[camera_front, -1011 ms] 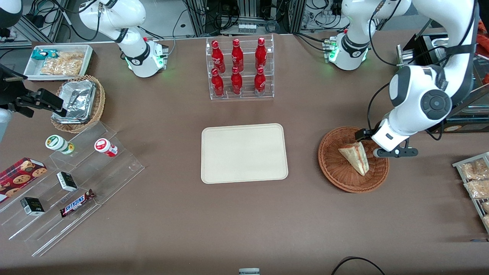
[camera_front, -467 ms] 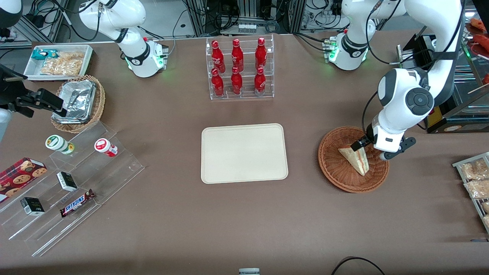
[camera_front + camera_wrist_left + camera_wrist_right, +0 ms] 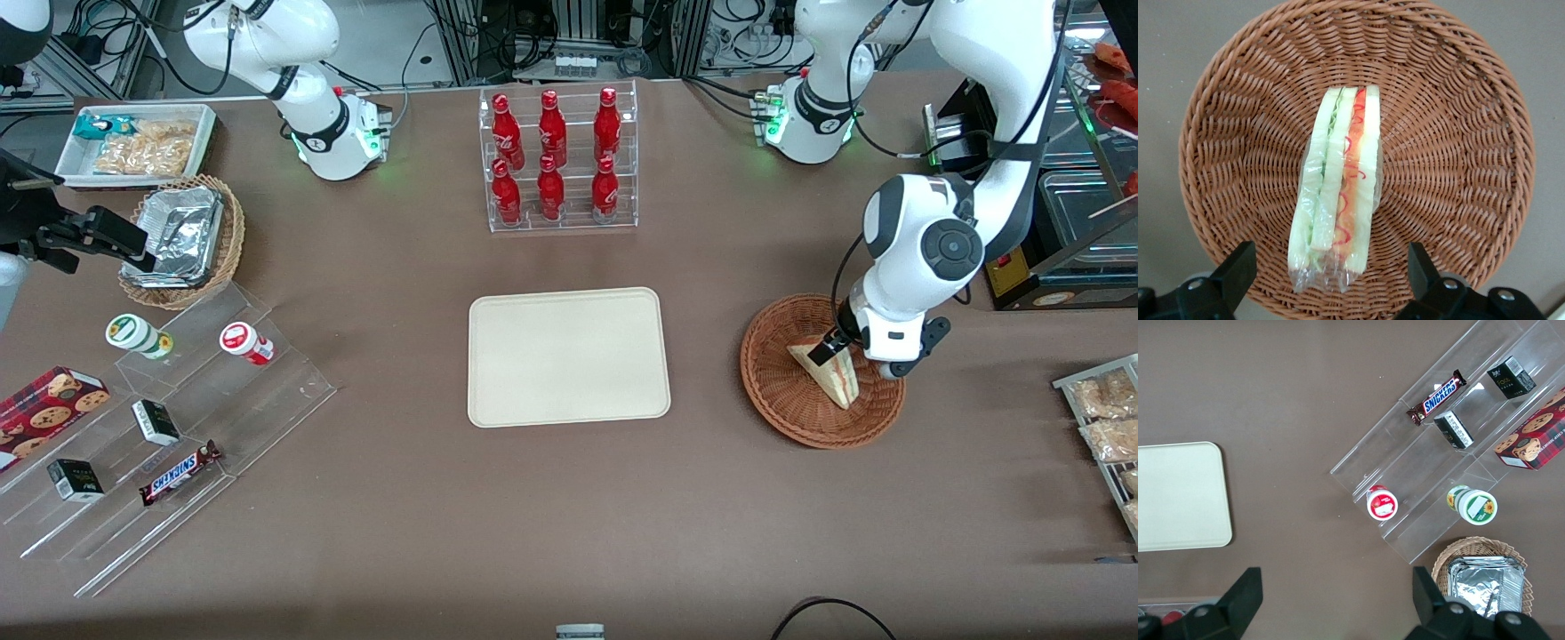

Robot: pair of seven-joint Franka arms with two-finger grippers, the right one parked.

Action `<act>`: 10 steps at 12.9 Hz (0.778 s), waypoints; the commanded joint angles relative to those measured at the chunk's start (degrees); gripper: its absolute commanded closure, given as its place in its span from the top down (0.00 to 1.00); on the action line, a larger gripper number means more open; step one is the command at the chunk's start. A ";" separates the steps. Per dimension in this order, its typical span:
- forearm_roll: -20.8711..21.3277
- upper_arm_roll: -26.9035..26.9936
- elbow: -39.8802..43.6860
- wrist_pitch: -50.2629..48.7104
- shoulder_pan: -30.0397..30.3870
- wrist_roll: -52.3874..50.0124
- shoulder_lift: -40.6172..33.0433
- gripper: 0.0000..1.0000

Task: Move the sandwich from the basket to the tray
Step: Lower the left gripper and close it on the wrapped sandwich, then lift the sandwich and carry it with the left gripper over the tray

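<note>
My gripper (image 3: 1328,267) is hanging spread above the sandwich (image 3: 1336,190) in the basket (image 3: 1458,147), fingers (image 3: 1238,267) clearing it on both sides, nothing blocking.

The front view looks steeply down from high up, taking in the whole tabletop (image 3: 373,516) at a distance. The left wrist view looks straight down, close over the basket (image 3: 1485,120) with the sandwich (image 3: 1338,187), the tool (image 3: 1331,280) spread wide at the frame edge; the front view shares both. The right wrist view looks down on the tray (image 3: 1178,497) and the Snickers bar (image 3: 1437,398), also shared.
</note>
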 commanded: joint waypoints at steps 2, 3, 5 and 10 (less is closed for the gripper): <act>0.66 0.19 -0.05 3.17 -0.11 -1.36 3.13 1.00; 0.66 0.28 0.04 3.17 -0.10 -1.27 3.66 1.00; 0.66 0.28 0.12 3.78 -0.10 -1.09 4.45 0.50; 0.66 0.45 1.78 0.38 0.07 4.52 3.58 0.05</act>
